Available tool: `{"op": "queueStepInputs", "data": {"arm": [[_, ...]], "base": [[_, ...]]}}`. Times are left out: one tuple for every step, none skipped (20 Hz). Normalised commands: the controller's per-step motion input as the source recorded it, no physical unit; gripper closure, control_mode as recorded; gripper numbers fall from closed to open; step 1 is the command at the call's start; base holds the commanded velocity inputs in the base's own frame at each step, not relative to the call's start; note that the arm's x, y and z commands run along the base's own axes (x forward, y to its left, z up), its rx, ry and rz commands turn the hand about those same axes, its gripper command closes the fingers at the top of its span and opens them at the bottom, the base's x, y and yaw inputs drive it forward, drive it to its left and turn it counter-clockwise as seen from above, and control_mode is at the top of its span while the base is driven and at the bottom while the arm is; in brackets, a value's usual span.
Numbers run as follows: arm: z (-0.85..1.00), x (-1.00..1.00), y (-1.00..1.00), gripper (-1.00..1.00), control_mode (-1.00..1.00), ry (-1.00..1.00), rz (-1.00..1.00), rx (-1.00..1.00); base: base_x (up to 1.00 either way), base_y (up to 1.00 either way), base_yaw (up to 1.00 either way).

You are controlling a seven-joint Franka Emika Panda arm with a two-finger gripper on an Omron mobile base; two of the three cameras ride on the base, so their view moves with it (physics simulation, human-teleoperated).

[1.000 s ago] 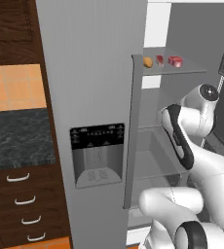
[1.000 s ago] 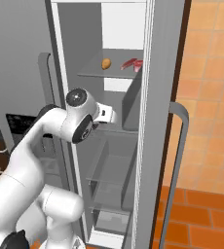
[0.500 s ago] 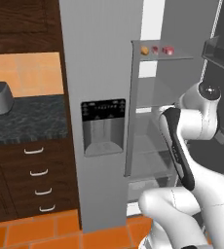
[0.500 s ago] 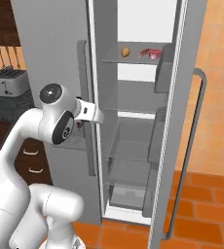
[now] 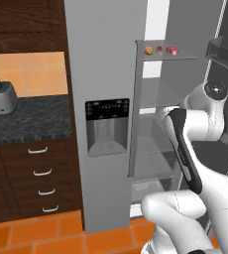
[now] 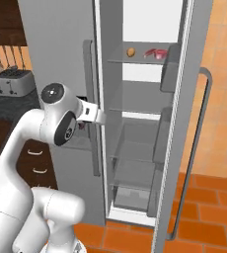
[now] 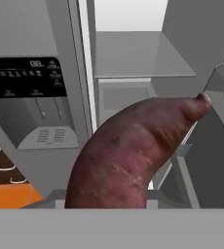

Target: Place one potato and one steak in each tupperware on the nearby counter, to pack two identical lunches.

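Backed off from the open fridge point(image 5: 106, 74), end effector point(image 7: 109, 199) clamped on reddish-brown potato point(image 7: 128, 151).

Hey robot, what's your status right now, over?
Claw closed on a reddish-brown sweet potato. Orange potato and steaks sit on the top fridge shelf. Fridge door stands open beside the arm.
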Motion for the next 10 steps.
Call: {"op": "queueStepInputs", "data": {"arm": [[0.00,0.00,0.00,1.00,1.00,0.00,0.00,0.00],[0.00,0.00,0.00,1.00,1.00,0.00,0.00,0.00],[0.00,0.00,0.00,1.00,1.00,0.00,0.00,0.00],[0.00,0.00,0.00,1.00,1.00,0.00,0.00,0.00],[0.00,0.00,0.00,1.00,1.00,0.00,0.00,0.00],[0.00,0.00,0.00,1.00,1.00,0.00,0.00,0.00],[0.00,0.00,0.00,1.00,1.00,0.00,0.00,0.00],[0.00,0.00,0.00,1.00,1.00,0.00,0.00,0.00],[0.00,0.00,0.00,1.00,1.00,0.00,0.00,0.00],[0.00,0.00,0.00,1.00,1.00,0.00,0.00,0.00]], "base": [[-0.53,1.00,-0.05],[0.00,1.00,-0.04],[0.01,1.00,-0.03],[0.50,1.00,0.00],[1.00,1.00,0.11],[1.00,1.00,0.30],[1.00,1.00,0.20],[0.55,1.00,0.04],[0.51,1.00,0.00],[0.43,1.00,0.00]]}}
